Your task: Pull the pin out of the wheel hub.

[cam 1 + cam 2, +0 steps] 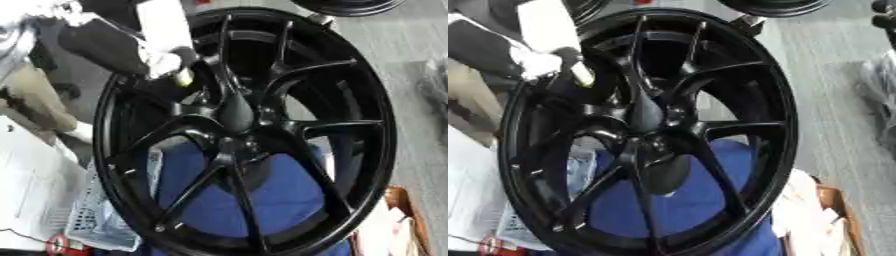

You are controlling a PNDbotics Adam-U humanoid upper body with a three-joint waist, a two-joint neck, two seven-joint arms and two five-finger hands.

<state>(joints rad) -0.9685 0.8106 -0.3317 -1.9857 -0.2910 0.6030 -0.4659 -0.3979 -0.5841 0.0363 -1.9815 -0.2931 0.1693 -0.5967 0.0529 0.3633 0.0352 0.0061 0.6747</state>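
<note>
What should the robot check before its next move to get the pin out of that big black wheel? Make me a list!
1. Wheel in view: ok, it lies flat and faces the camera.
2. Wheel hub visible: ok, it shows in the middle where the spokes meet.
3. Pin found: cannot tell. A small yellowish piece shows by the upper-left spokes and may be the pin.
4. Left hand at that piece: ok, it is right beside it.
5. Hand holding the piece: cannot tell, too blurred.
6. Right hand ready to help: not ok, it is not in view.
</note>
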